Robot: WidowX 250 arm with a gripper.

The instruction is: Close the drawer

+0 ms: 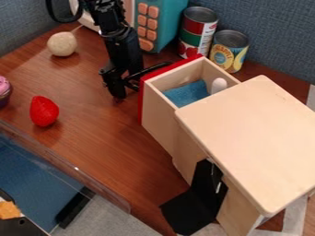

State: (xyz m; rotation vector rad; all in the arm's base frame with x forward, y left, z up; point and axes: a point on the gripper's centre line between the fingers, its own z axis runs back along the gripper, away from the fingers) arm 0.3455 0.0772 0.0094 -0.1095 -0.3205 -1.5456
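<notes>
My black gripper [122,83] hangs down at the upper middle, just left of the drawer's red front; whether it touches that front I cannot tell. The light wooden drawer [161,120] stands pulled out toward the upper left from its wooden cabinet [252,138]. Inside lie a blue cloth [186,94] and a small white rounded object [218,85]. The cabinet's top hides the drawer's rear part.
Two cans [198,32] and a teal box with pink buttons [161,20] stand behind. A pale ball [62,44], red strawberry-like object [43,111] and toy cupcake [3,91] lie left. A clear-walled bin [61,162] is at lower left, a black flap [195,203] beside the cabinet.
</notes>
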